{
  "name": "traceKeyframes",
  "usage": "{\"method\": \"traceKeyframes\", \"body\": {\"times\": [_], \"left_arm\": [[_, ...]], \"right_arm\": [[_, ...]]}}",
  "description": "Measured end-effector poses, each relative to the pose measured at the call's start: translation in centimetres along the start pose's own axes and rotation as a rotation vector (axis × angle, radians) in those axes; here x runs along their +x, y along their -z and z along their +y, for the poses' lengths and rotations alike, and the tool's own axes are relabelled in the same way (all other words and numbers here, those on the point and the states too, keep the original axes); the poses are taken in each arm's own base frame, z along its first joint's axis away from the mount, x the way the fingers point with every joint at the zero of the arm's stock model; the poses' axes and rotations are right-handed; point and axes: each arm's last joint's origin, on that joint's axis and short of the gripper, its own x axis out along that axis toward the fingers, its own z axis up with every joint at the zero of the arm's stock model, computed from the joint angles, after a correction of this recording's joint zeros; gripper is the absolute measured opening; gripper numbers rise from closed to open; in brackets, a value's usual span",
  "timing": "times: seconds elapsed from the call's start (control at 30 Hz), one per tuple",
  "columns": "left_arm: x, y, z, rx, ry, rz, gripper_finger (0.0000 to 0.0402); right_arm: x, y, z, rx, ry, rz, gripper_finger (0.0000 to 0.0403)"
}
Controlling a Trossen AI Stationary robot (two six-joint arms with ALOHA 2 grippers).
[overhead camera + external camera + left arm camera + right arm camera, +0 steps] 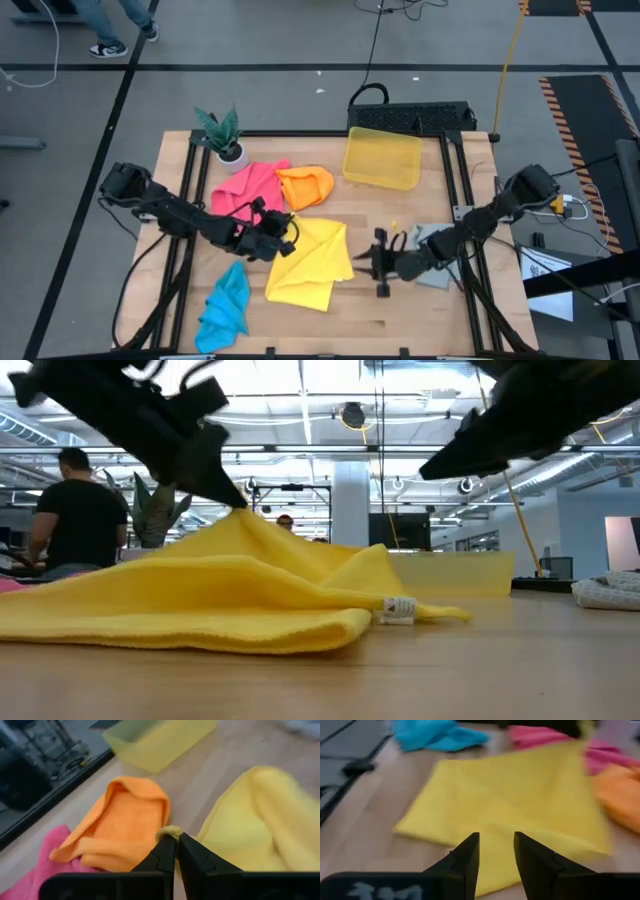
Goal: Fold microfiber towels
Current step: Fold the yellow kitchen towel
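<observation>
Fig.: we saw L gripper (290, 235) clamped on yellow towel (312, 262) corner; R gripper (378, 262) fingers apart, w/ nothing held.

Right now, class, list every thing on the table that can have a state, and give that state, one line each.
Yellow towel: partly folded, one corner lifted.
Left pincer: shut on that corner.
Right pincer: open, empty, beside the yellow towel.
Orange towel: crumpled, unfolded.
Pink towel: crumpled, unfolded.
Blue towel: bunched, unfolded.
Grey towel: lying under the right arm, fold unclear.
Yellow bin: upright, nothing visible inside.
</observation>
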Motion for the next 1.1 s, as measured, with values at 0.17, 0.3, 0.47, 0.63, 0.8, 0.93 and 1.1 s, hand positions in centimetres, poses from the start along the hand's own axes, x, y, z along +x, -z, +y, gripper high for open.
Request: {"method": "traceKeyframes", "body": {"times": [0.17, 0.3, 0.47, 0.63, 0.8, 0.93, 1.1], "left_arm": [[2.8, 0.2, 1.6, -0.010, -0.018, 0.099, 0.0058], [4.8, -0.1, 4.1, -0.040, -0.052, 0.171, 0.0118], [6.0, -1.0, 7.1, -0.126, -0.111, 0.198, 0.0185], [5.7, -0.3, 7.1, -0.100, -0.063, 0.285, 0.0202], [4.4, 1.4, 7.4, -0.162, -0.289, 0.347, 0.0179], [4.3, 2.0, 8.6, -0.182, -0.385, 0.396, 0.0155], [4.1, 2.2, 7.8, -0.167, -0.257, 0.474, 0.0131]], "right_arm": [[1.4, 1.9, 1.8, -0.033, -0.072, 0.027, 0.0106], [2.4, 3.4, 2.2, -0.060, -0.068, 0.066, 0.0105], [2.6, 4.2, 2.1, -0.083, -0.050, 0.117, 0.0105], [2.8, 4.2, 1.9, -0.127, -0.038, 0.118, 0.0105], [3.8, 4.9, 0.7, -0.160, 0.068, 0.147, 0.0105], [5.0, 5.8, -0.2, -0.163, 0.108, 0.176, 0.0105], [6.3, 5.7, -0.9, -0.152, 0.143, 0.189, 0.0105]]}}
